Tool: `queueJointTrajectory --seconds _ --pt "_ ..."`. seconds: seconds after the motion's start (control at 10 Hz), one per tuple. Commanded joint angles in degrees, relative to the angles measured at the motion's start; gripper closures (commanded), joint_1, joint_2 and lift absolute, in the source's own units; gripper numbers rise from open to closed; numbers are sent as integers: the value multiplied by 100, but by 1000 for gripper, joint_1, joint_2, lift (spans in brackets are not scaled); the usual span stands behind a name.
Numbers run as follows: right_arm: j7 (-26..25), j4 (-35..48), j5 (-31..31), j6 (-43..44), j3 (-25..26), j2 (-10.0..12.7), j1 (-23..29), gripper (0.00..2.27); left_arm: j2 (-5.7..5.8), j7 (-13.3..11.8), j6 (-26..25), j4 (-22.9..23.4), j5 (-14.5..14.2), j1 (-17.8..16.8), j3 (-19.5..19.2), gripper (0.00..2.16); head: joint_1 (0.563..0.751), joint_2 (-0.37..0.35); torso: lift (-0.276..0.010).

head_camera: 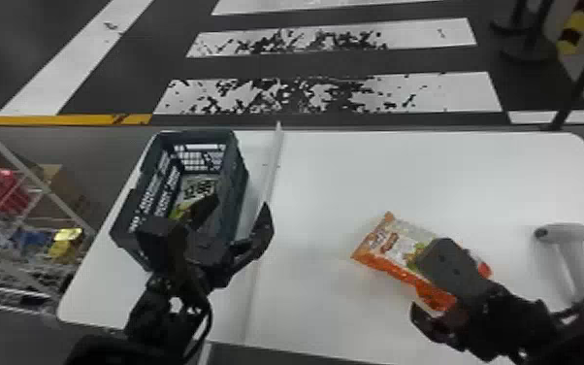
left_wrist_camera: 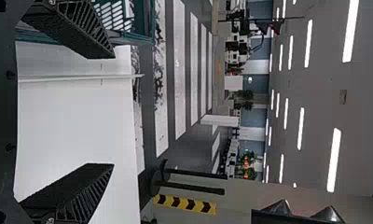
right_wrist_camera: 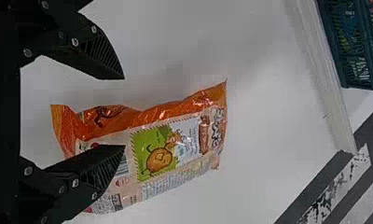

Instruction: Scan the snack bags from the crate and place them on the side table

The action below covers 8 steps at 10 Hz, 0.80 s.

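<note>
Well inside table edges [head_camera: 417,141], orange bag [head_camera: 384,251]

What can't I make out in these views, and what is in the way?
- Head view: part of the orange snack bag, covered by the right gripper.
- Head view: how many bags lie in the crate; its near wall and the left gripper block the near part.
- Head view: the scanner's lower handle end, behind the right arm.
- Both wrist views: the whole crate, cut off by the picture's edge.
</note>
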<state>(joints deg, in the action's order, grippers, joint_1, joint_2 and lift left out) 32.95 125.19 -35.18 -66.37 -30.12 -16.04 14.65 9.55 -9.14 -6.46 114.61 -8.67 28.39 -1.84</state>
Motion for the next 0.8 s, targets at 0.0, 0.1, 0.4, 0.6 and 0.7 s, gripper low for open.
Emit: queueJointTrajectory --seconds 0.0,0.1,0.4,0.6,0.7 --pt "-69 23 266 49 244 75 2 2115 3 0 0 0 -3 0 0 36 695 168 -50" --pt "-254 32 310 66 314 83 11 2246 3 0 0 0 -3 0 0 36 695 163 -50" --pt "-649 -73 758 629 771 207 -6 2253 -6 0 0 0 -3 0 0 36 695 141 -50" --pt "-649 -557 802 875 868 268 -103 2253 -6 0 0 0 -3 9 0 36 695 130 -50" --pt "-632 -715 925 892 868 259 -94 2253 -15 0 0 0 -3 9 0 36 695 126 -50"
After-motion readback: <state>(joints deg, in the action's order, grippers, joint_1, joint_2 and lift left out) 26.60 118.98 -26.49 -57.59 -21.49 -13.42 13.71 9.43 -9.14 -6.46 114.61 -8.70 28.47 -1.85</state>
